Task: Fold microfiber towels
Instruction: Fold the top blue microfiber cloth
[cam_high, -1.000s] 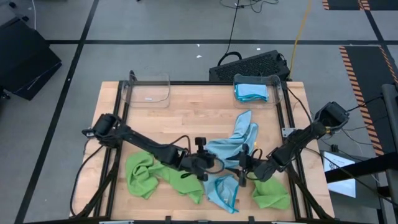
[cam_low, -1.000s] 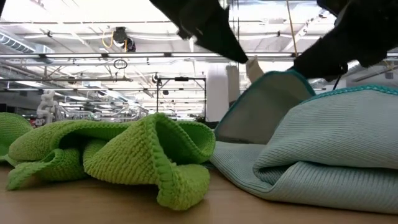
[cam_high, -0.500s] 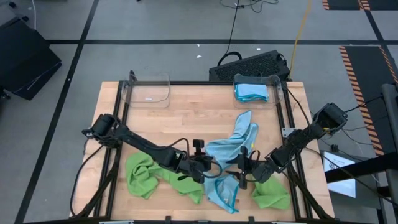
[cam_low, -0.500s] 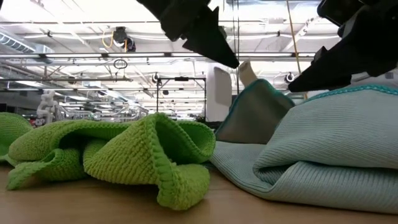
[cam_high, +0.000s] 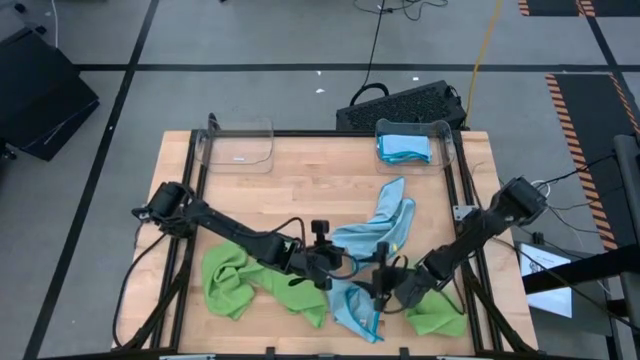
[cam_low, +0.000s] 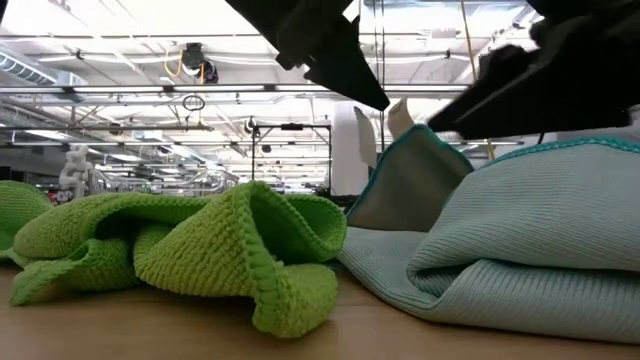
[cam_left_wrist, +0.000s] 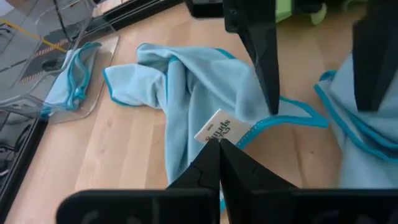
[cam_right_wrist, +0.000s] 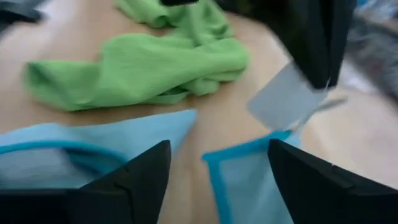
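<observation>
A light blue microfiber towel with teal edging lies crumpled at the table's middle. One corner of it is raised. My left gripper is shut on the white label at that corner. My right gripper stands open just to the right of it, above the towel's teal edge and touching nothing. A lime green towel is bunched at the near left. Another lies at the near right, under my right arm. My left gripper pinches the white label sewn at the blue towel's teal edge between its two fingertips. The fingers slant down from the table's left. The corner hangs from the label, lifted off the table, while the towel's remaining part lies on the wood.
A clear bin stands at the far left. A second clear bin at the far right holds a folded blue towel. Bare wood lies between the bins and the crumpled towels.
My right gripper has gone toward the near edge and a little left, closer to my left gripper, and has rolled about its own line. The raised blue corner has narrowed to a peak under my left gripper, which has kept still.
</observation>
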